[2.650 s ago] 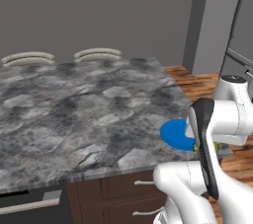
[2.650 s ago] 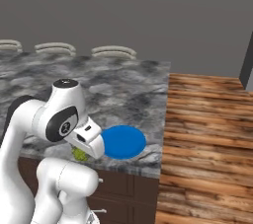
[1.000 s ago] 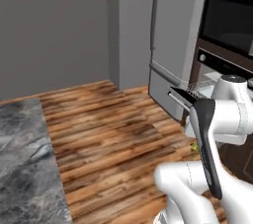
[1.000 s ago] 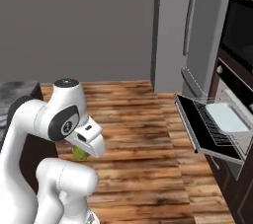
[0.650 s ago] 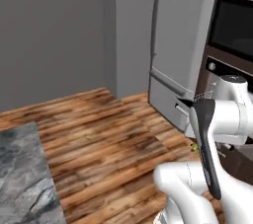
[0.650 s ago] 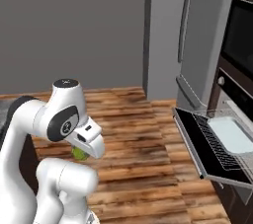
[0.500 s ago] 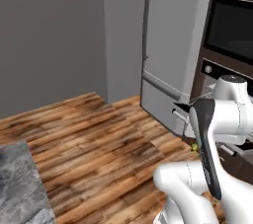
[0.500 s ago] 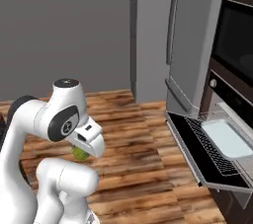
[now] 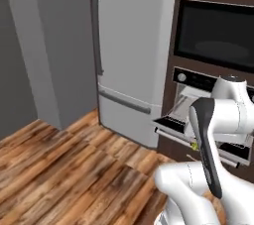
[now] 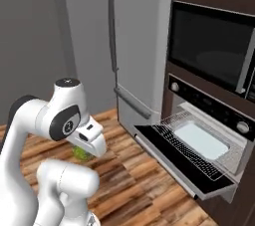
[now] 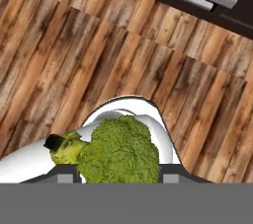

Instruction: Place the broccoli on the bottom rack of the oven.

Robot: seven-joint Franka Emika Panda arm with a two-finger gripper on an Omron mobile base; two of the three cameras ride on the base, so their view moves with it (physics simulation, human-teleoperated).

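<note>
1. The broccoli point(image 11: 118, 151) sat right at the gripper point(image 11: 118, 178) in the hand view, a lumpy green floret with its paler stalk pointing to that view's left; its head sat between the finger tips.
2. The jaws stood wide apart, closed on the broccoli, carried above the wooden floor point(image 11: 74, 55).
3. In the right base view a small green patch of the broccoli point(image 10: 79, 154) showed under the arm's wrist, low in front of the robot's white body and well apart from the oven point(image 10: 209, 120).
4. In the left base view only a tiny yellow-green speck of it point(image 9: 195, 145) peeked out beside the forearm.
5. The oven door point(image 10: 179, 163) hung open, folded down flat toward the floor.
6. A silver wire rack, the bottom rack point(image 10: 169, 123), was pulled forward over the door, and a pale glossy tray point(image 10: 200, 140) lay on it further in.
7. Above the opening ran the black control strip point(image 10: 206, 103) with round silver knobs at each end.
8. Higher in the dark-brown cabinetry sat the black glass-fronted microwave point(image 10: 206, 48).
9. To the left of the oven stood a tall grey refrigerator point(image 10: 134, 41) with a vertical handle, and a plain grey wall beyond it.
</note>
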